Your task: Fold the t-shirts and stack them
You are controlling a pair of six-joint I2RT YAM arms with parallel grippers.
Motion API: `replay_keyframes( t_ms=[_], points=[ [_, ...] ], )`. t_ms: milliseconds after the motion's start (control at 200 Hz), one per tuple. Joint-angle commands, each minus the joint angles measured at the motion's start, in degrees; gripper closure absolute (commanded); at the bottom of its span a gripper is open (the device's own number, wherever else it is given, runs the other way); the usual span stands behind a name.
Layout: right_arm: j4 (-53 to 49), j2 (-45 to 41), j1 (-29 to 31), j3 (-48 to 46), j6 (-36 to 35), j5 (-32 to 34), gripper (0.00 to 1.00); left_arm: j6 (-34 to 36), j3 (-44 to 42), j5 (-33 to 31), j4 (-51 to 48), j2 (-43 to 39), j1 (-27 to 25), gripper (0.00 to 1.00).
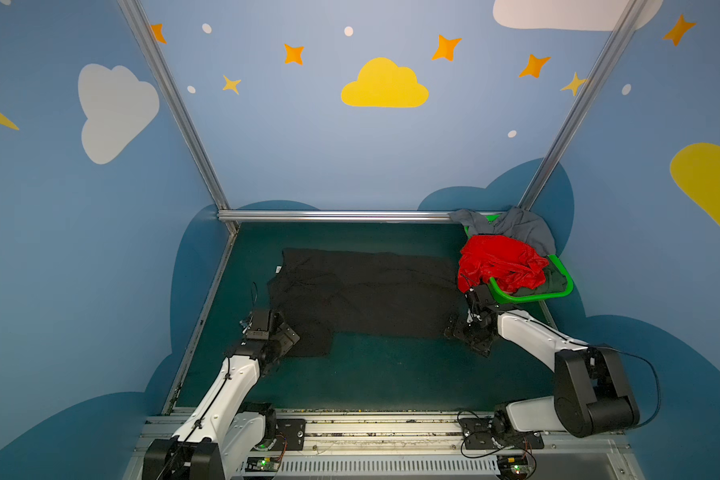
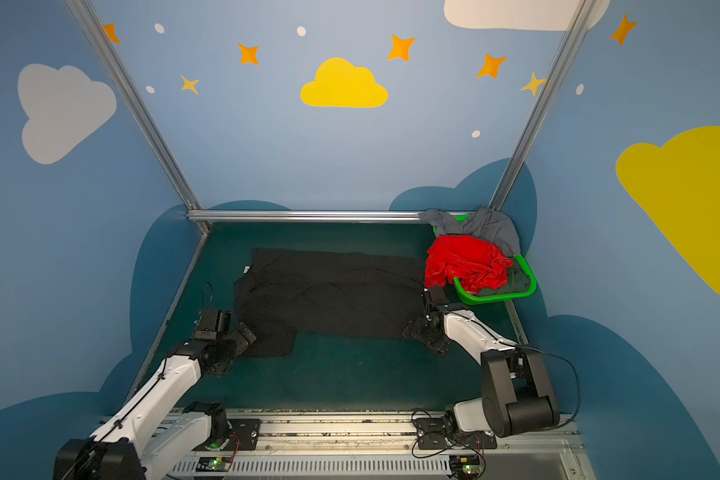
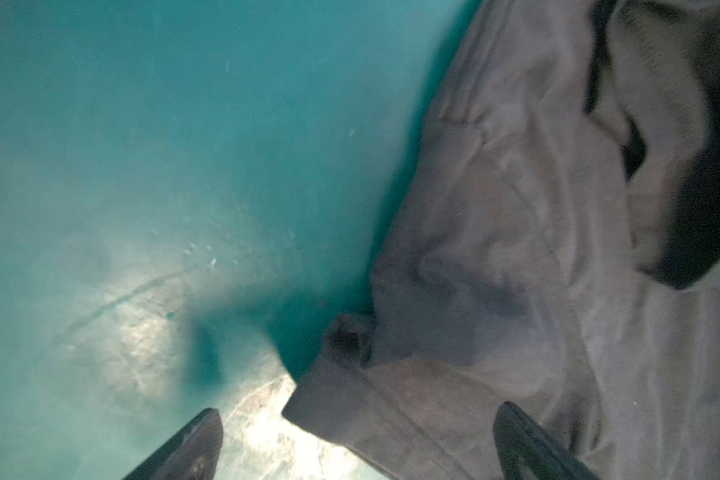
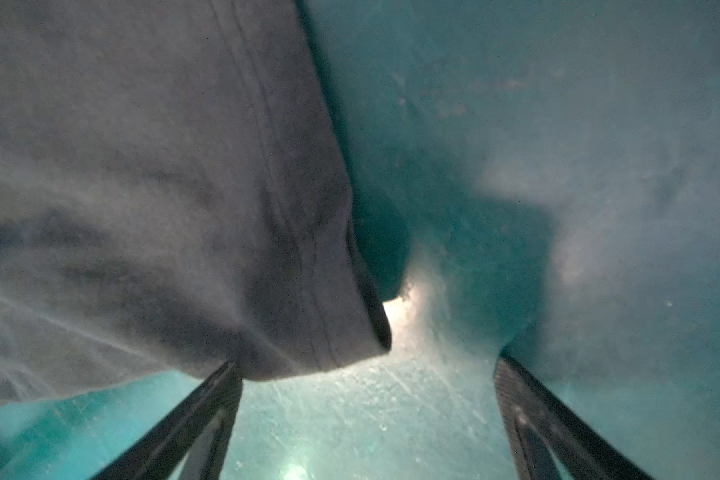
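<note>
Seen in both top views: plain black cloth t-shirt [image 1: 362, 291] [image 2: 329, 291] spread flat across the middle of the dark teal tabletop [image 1: 371, 374], with a small white neck label [image 1: 278, 270] at its far left edge. At the right rear corner, bright green plastic basket [image 1: 528, 296] heaped with a crumpled bright red t-shirt [image 1: 499, 262], a grey t-shirt [image 1: 520, 226] draped over the far rim and a dark green t-shirt [image 1: 555, 280] beneath the red. Left gripper [image 1: 285, 332] low at the black shirt's near left corner, right gripper [image 1: 454, 328] at its near right corner.

From the left wrist: left gripper [image 3: 358, 440] with jaws spread wide, clamping nothing. One finger [image 3: 192, 444] over bare table, the other over cloth, a shirt corner below the gap.

From the right wrist: right gripper [image 4: 366, 415] likewise spread wide, empty. Hemmed shirt corner overlapping one fingertip [image 4: 225, 374]; contact not clear.
</note>
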Motion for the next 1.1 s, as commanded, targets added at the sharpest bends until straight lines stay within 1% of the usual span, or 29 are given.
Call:
replay_keyframes(
  t_ms=[0,170,265,385,521,586,651,761,831,1001,1091],
  points=[
    [6.0,3.8,0.0,-1.1,0.5,-2.7,0.06,-1.3,-1.0,1.3,2.2,1.4,0.1,0.0],
    [7.2,4.2,0.0,-1.4,0.6,-2.4,0.12,-1.2,-1.9,3.0,4.5,4.5,0.1,0.0],
    [7.4,4.1,0.0,-1.6,0.7,-2.7,0.19,-1.5,-2.7,4.0,6.0,6.1,0.0,0.0],
    [7.9,4.2,0.1,-1.4,0.6,-3.2,0.3,-1.0,-2.5,5.0,6.8,7.0,0.1,0.02],
    [8.1,4.9,0.1,-0.7,0.2,-3.4,0.39,-1.0,-2.6,5.5,7.3,6.9,0.1,0.07],
    [8.3,5.2,0.1,-0.5,0.1,-3.5,0.41,-1.0,-2.5,5.8,7.4,7.0,0.0,0.1],
    [8.5,5.5,0.1,-0.3,0.0,-3.7,0.46,-0.8,-2.4,6.0,7.5,7.1,-0.1,0.13],
    [8.5,6.0,0.2,0.2,-0.3,-3.9,0.52,-0.4,-1.6,6.3,7.3,7.6,0.0,0.27],
    [8.5,6.3,0.1,0.5,-0.5,-3.8,0.58,0.0,-0.8,6.4,6.8,8.1,0.0,0.35],
    [8.3,6.9,0.2,1.5,-0.9,-4.0,0.77,0.7,1.2,6.4,5.8,8.9,0.0,0.63],
    [7.8,7.1,0.2,2.1,-1.4,-3.8,0.86,1.1,2.1,6.7,5.4,8.6,0.0,0.82]
  ],
)
